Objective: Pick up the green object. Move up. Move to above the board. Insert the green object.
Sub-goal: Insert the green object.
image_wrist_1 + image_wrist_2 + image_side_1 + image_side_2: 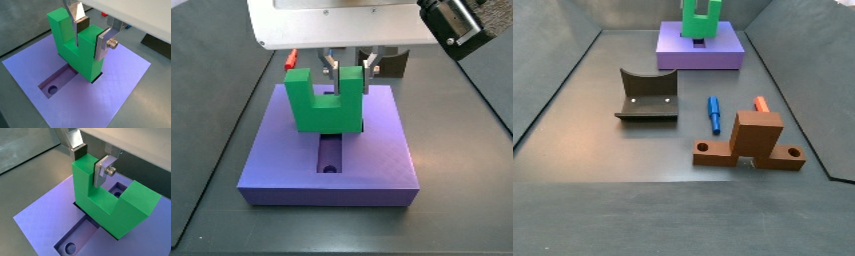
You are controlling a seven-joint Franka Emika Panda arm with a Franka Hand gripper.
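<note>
Gripper [89,31] fingers, we see, clamp one prong of the green object [75,46], which stands upright in the board [113,95] recess.

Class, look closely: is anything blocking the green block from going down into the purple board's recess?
Nothing visible. The green block, one prong between the plates of the gripper, already stands in the board recess, with only open slot beside it.

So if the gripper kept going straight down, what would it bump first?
The gripper is clamped on one prong of the green object, which already sits in the board. Going down, it would likely press the green object harder into the board's recess.
</note>
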